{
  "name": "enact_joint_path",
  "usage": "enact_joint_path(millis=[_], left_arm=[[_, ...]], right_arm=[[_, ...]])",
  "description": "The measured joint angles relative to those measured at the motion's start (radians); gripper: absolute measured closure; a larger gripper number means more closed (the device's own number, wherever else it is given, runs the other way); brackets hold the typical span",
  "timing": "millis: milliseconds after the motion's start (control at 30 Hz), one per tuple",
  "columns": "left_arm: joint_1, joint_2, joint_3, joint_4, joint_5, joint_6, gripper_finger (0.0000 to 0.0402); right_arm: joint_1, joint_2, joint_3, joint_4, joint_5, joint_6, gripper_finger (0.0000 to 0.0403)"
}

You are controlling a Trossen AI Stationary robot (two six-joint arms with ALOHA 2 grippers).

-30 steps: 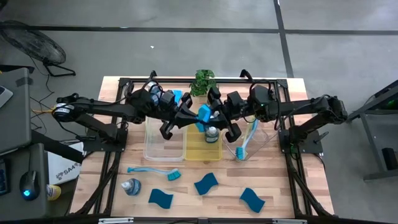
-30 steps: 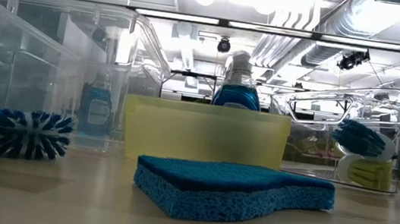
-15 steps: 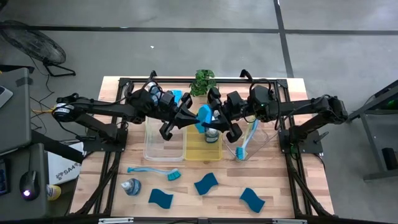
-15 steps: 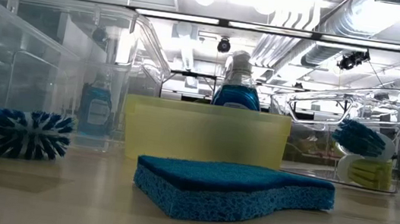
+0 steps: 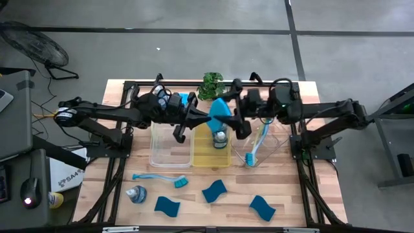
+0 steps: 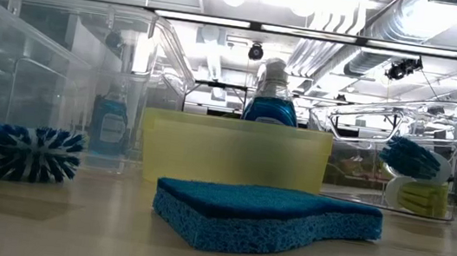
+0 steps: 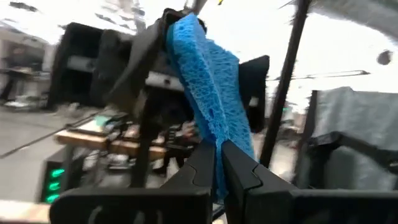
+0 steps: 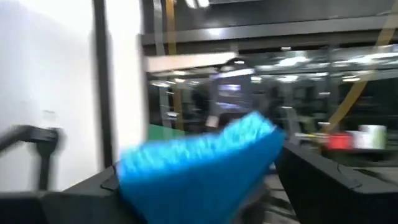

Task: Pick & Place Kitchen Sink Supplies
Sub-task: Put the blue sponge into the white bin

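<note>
My left gripper (image 5: 206, 120) is shut on a wavy blue sponge (image 5: 218, 109) in the air above the yellow tray (image 5: 208, 156). In the left wrist view the sponge (image 7: 208, 81) stands up past my fingers. My right gripper (image 5: 233, 116) is open just to the sponge's right. Its fingers (image 8: 311, 180) stand on either side of the sponge's far end (image 8: 199, 162); I cannot tell whether they touch it. A soap bottle (image 5: 220, 139) stands in the yellow tray. My left gripper pinches one end of the sponge (image 7: 219, 163) between its two fingers. They come from the table's left, slanting a little upward. The sponge is lifted clear and rises beyond the fingertips, tilted toward the right gripper.
A clear tray (image 5: 169, 150) sits left of the yellow one. Another clear tray (image 5: 268, 150), to its right, holds a brush (image 5: 257, 145). Nearer lie a blue brush (image 5: 162, 178), a soap bottle (image 5: 137, 194) and three sponges (image 5: 167, 207) (image 5: 214, 191) (image 5: 262, 207). A plant (image 5: 211, 84) stands at the far edge.
My right gripper has opened, let go of the sponge and drawn back toward the table's right edge, rising a little. The sponge stays in my left gripper, whose wrist has turned; the sponge has tipped and shifted slightly toward the far edge.
</note>
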Motion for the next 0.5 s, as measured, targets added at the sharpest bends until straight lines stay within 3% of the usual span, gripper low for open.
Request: enact_joint_path(millis=[233,500], left_arm=[[0.0,-0.097,0.0,-0.264,-0.162,0.101,0.04],[0.0,-0.296,0.0,-0.765,-0.29,0.125,0.04]], right_arm=[[0.0,-0.142,0.0,-0.226,0.211,-0.09,0.0109],[0.0,-0.256,0.0,-0.49,0.3,-0.083,0.0109]])
